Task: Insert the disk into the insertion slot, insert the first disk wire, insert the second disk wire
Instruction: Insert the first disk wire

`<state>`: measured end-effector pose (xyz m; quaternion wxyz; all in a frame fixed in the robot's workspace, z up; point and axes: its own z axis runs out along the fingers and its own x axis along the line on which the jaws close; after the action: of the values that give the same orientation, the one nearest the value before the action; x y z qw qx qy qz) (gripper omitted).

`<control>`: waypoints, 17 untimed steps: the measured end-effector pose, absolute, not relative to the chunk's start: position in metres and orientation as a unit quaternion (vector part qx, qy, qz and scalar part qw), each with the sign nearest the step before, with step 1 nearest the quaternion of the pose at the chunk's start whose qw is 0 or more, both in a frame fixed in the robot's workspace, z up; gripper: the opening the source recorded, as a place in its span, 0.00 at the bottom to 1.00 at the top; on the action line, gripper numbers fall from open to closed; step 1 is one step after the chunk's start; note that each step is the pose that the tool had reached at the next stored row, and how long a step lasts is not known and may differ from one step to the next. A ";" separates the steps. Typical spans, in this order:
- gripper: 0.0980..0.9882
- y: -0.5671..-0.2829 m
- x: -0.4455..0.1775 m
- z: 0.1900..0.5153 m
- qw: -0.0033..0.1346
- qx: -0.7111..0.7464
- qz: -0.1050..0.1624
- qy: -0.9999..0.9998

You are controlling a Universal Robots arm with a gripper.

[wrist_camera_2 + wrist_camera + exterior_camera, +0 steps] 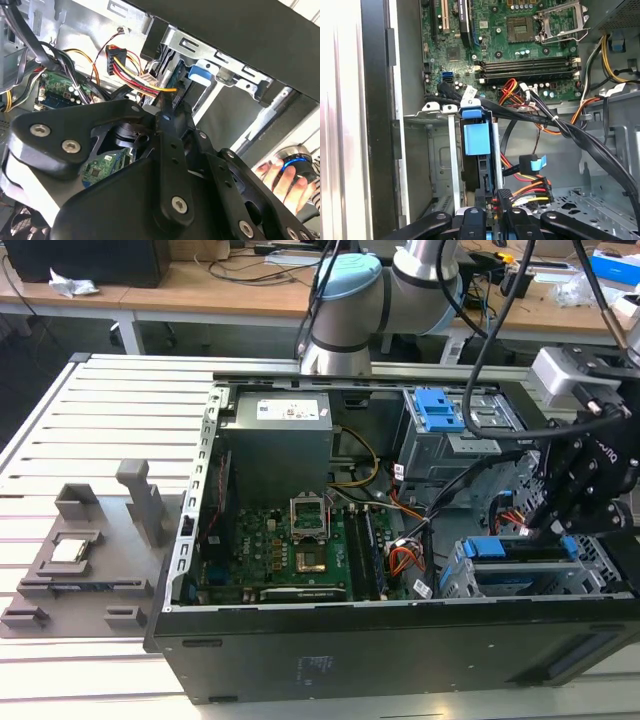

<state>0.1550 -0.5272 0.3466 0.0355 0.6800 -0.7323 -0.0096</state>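
Observation:
The disk (500, 548), in its blue carrier frame, sits down in the insertion slot (466, 585), the low grey cage at the case's front corner on the exterior view's right. The carrier's blue tab (476, 137) stands up between the cage's rails (437, 107). My gripper (553, 530) hangs over the cage's end. In both wrist views its fingers close on the black connector of a yellow, red and black wire bundle (527, 191) at the disk's edge (200, 72). My gripper (492, 215) (165, 107) hides the connector itself. A black plug with a blue tab (532, 164) hangs free nearby.
The motherboard (290, 550) and the grey power supply (275, 445) fill the case's left part. A taller cage with a blue latch (440, 410) stands at the back. Black cables (560, 127) cross above the slot. A grey fixture (90, 550) lies outside the case. A person's hand (280, 175) rests outside the case.

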 end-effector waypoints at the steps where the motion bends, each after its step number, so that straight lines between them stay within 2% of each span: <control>1: 0.16 -0.527 0.155 0.350 0.036 0.680 -0.010 -0.732; 3: 0.15 -0.526 0.155 0.361 0.036 0.680 -0.010 -0.732; 4: 0.07 -0.526 0.155 0.363 0.036 0.680 -0.010 -0.732; 5: 0.07 -0.526 0.155 0.364 0.036 0.680 -0.010 -0.732; 6: 0.01 -0.526 0.155 0.364 0.036 0.680 -0.010 -0.732; 17: 0.02 -0.526 0.155 0.367 0.036 0.680 -0.010 -0.732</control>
<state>0.1550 -0.5257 0.3669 0.0355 0.6800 -0.7323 -0.0097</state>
